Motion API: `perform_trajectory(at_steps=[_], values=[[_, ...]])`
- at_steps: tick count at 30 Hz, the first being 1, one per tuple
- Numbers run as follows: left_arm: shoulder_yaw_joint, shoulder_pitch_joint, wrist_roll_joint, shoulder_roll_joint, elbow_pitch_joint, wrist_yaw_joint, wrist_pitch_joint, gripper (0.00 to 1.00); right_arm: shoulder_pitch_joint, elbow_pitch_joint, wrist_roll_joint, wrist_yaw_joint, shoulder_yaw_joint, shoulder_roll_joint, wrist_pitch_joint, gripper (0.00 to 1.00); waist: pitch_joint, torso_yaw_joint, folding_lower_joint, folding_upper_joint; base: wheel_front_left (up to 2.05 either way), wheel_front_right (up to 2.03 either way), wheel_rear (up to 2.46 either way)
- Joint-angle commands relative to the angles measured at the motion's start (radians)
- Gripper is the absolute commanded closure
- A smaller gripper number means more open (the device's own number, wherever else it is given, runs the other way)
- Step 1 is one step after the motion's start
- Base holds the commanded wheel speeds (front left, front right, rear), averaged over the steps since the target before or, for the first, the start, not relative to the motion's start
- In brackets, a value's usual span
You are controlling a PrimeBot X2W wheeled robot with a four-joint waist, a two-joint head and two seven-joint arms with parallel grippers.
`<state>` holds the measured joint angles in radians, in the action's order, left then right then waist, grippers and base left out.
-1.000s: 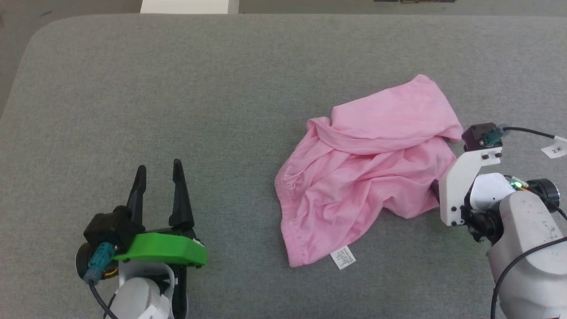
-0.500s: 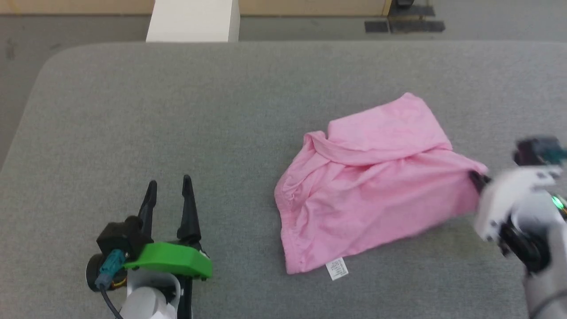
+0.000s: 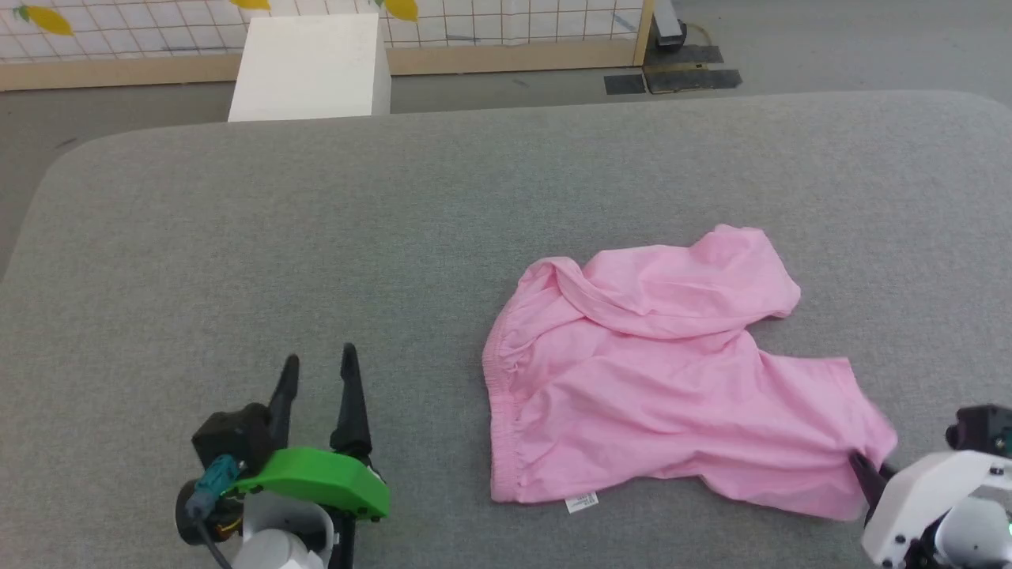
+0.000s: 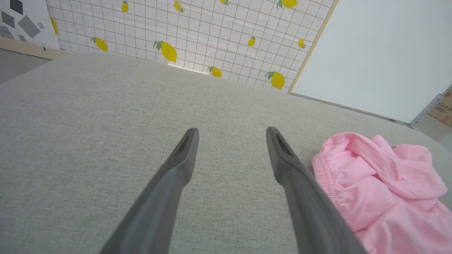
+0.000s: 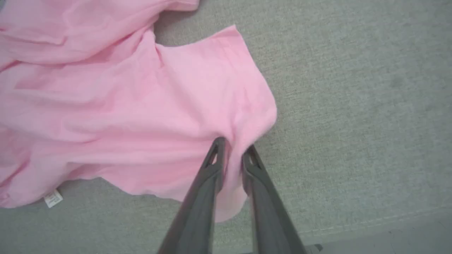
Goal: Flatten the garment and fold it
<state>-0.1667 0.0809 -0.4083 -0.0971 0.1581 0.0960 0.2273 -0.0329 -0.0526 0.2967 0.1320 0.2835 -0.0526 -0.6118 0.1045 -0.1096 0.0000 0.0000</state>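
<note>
The garment [image 3: 656, 395], light pink shorts, lies rumpled right of centre on the grey padded table [image 3: 316, 237], waistband at its left edge and a small white care label [image 3: 581, 502] at the near hem. My right gripper [image 3: 862, 474] is shut on the near-right leg hem, with pink fabric pinched between its fingers [image 5: 215, 165]; the garment [image 5: 123, 106] spreads away to the left in that view. My left gripper [image 3: 316, 375] stands open at the lower left, nothing between its fingers [image 4: 183, 155], and the garment's gathered waistband [image 4: 325, 173] lies just to its right.
A white box [image 3: 308, 67] stands on the floor beyond the table's far edge. Behind it runs a lemon-patterned grid panel [image 3: 490, 20] with a wooden frame. The table's left half is bare grey fabric; its near edge shows in the right wrist view [image 5: 388, 225].
My right gripper has pulled the garment's right leg toward the near right, spreading the shorts out. The head camera has tilted up, showing more floor. The left gripper stays open.
</note>
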Motion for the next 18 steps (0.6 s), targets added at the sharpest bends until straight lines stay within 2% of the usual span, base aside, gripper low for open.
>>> perform_trajectory(at_steps=[1, 4, 8, 11, 14, 15, 18], values=[[-0.003, -0.006, -0.008, 0.004, 0.008, -0.009, -0.015, 0.00, 0.024, 0.008, 0.012, -0.001, 0.000, 0.002, 0.024, 0.00, 0.003, -0.003, 0.0000, 0.0000, 0.00, 0.00, 0.00], [-0.026, 0.010, -0.024, 0.010, 0.014, -0.012, -0.075, 0.00, 0.046, 0.026, 0.013, -0.001, 0.012, 0.002, 0.066, 0.00, 0.007, -0.003, 0.0000, 0.0000, 0.00, 0.00, 0.00], [-0.094, 0.026, -0.032, 0.019, -0.008, -0.009, -0.221, 0.00, 0.055, 0.054, -0.005, -0.001, 0.044, 0.002, 0.083, 0.00, 0.011, 0.004, 0.0000, 0.0000, 0.00, 0.00, 0.00], [-0.162, 0.027, -0.008, 0.019, -0.035, 0.018, -0.374, 0.00, 0.053, 0.063, -0.015, -0.001, 0.061, 0.002, 0.082, 0.00, 0.013, 0.010, 0.0000, 0.0000, 0.00, 0.00, 0.00], [-0.229, 0.020, -0.005, 0.022, -0.074, 0.027, -0.520, 0.00, 0.051, 0.061, -0.011, -0.001, 0.073, 0.002, 0.084, 0.00, 0.015, 0.013, 0.0000, 0.0000, 0.00, 0.00, 0.00], [-0.273, 0.014, -0.008, 0.024, -0.103, 0.033, -0.620, 0.00, 0.051, 0.056, -0.005, -0.001, 0.076, 0.002, 0.087, 0.00, 0.020, 0.014, 0.0000, 0.0000, 0.00, 0.00, 0.00], [-0.306, 0.021, 0.001, 0.024, -0.094, 0.048, -0.698, 0.00, 0.056, 0.050, 0.007, -0.001, 0.075, 0.002, 0.094, 0.00, 0.033, 0.014, 0.0000, 0.0000, 0.00, 0.00, 0.00]])
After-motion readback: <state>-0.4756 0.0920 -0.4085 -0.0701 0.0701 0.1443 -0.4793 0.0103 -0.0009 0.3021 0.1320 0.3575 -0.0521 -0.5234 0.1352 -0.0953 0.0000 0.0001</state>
